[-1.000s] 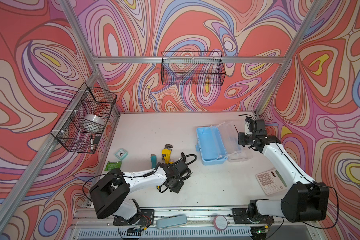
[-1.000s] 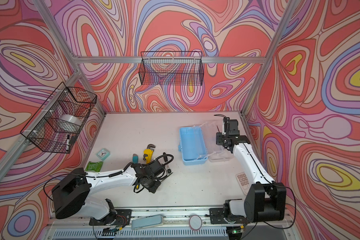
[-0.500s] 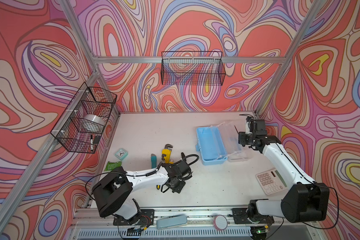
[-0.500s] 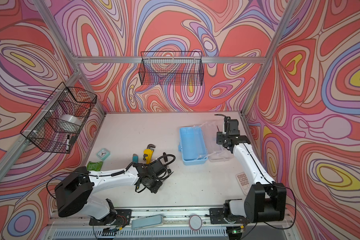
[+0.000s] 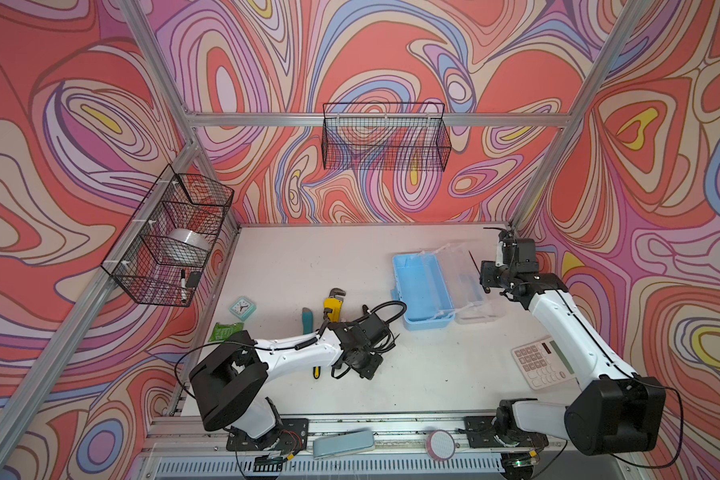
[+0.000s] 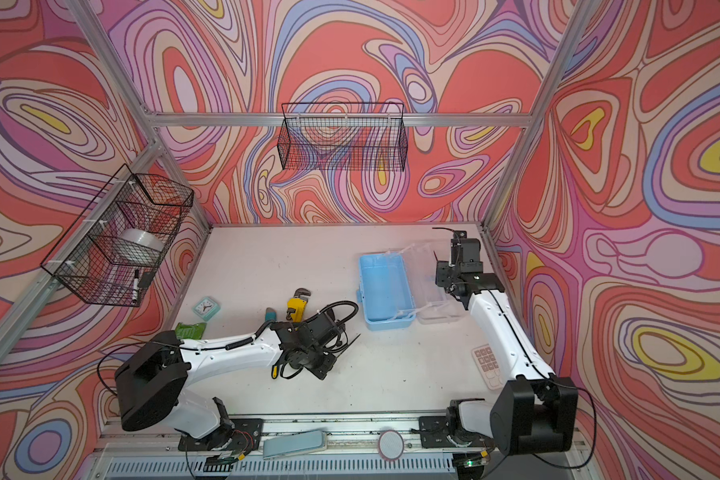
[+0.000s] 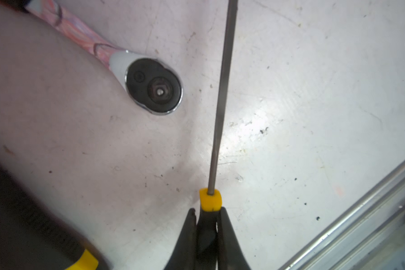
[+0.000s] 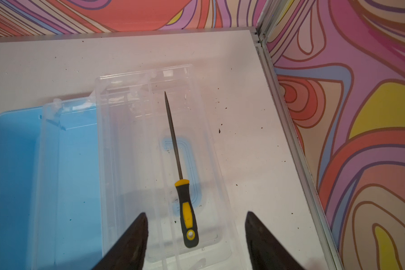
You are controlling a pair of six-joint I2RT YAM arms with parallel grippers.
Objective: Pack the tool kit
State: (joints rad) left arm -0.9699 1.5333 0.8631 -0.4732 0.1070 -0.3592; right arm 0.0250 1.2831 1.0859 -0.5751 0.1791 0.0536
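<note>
- My left tool (image 7: 206,236) is clamped tight on the black-and-yellow rubbery handle of a thin file (image 7: 221,93); its straight grey metal shaft points out over the scuffed white table (image 7: 313,105).
- Beside that shaft lies a ratchet (image 7: 153,90) with a round, shiny chrome head and dark centre.
- My right tool (image 8: 195,233) hangs with its two black pointed fingers spread wide and nothing between them, above the tool kit (image 5: 418,286).
- The tool kit sits open toward the far right of the table: a smooth light blue plastic tray with its clear lid (image 8: 154,145) folded flat next to it.
- On the lid rests a second file (image 8: 181,187), slim, tapered to a point, with a yellow-and-black grip.
- Near my left arm in a top view: a yellow pipe wrench (image 5: 332,305), a teal-handled tool (image 5: 307,320), a mint square clock (image 5: 242,308) and a green packet (image 5: 226,331).
- A calculator (image 5: 543,361) lies partly under my right arm.
</note>
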